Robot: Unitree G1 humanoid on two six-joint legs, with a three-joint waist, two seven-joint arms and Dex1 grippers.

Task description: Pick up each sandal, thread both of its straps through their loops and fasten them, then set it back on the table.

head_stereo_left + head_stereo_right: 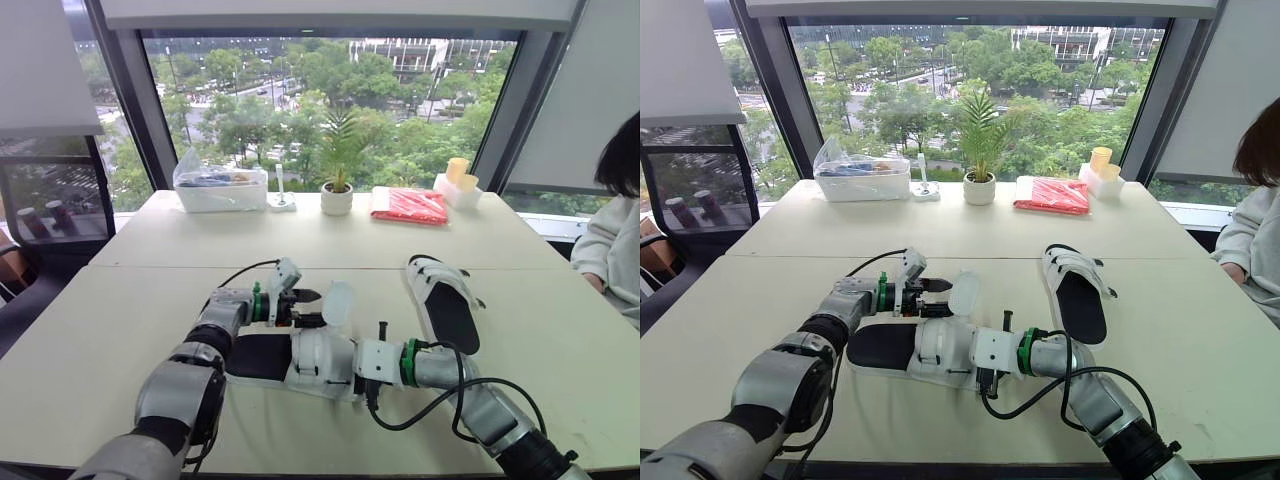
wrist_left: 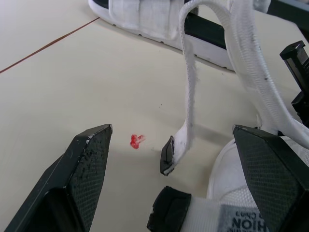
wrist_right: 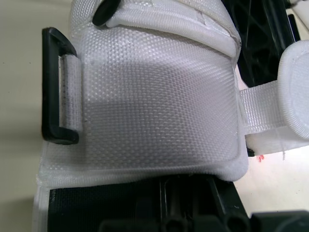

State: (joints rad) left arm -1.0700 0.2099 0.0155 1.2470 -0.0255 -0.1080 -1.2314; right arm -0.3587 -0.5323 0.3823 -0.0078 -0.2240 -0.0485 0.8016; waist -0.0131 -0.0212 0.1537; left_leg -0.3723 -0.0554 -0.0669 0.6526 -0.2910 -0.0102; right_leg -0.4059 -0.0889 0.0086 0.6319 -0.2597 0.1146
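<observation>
Window room, trees outside, pale table (image 1: 120, 330) under the arms. The landmark is the near sandal (image 1: 315, 360), lying flat in front of the robot right side up.

- Second sandal (image 1: 442, 305): well apart from the near sandal on the robot's right, flat on the table. Can't say from here whether its straps are done.
- Left gripper (image 1: 310, 308): just beyond the near sandal's far edge, fingers (image 2: 87, 164) spread wide and holding nothing. The loose strap (image 2: 188, 87) hangs down between them. Its black tip (image 2: 167, 154) is on or just off the table, beside a small red mark (image 2: 136, 140).
- Right gripper (image 1: 355, 365): pressed against the near sandal's right side, apparently pinning it. Open or closed, can't tell.
- Black loop (image 3: 55, 87): sits empty at the edge of the sandal's wide white pad.

My read is that this is the threading stage on the first sandal, strap not yet gripped. Next move probably calls for closing the left fingers on the strap close to its tip, then steering the tip to its loop while the right side holds the sandal steady. The strap is floppy, so a grip far from the tip likely lets it droop past the loop.

Unclear: which loop this strap belongs to, and whether the other strap is fastened. A person (image 1: 615, 230) is cut off at the frame edge, far right of the sandal.
</observation>
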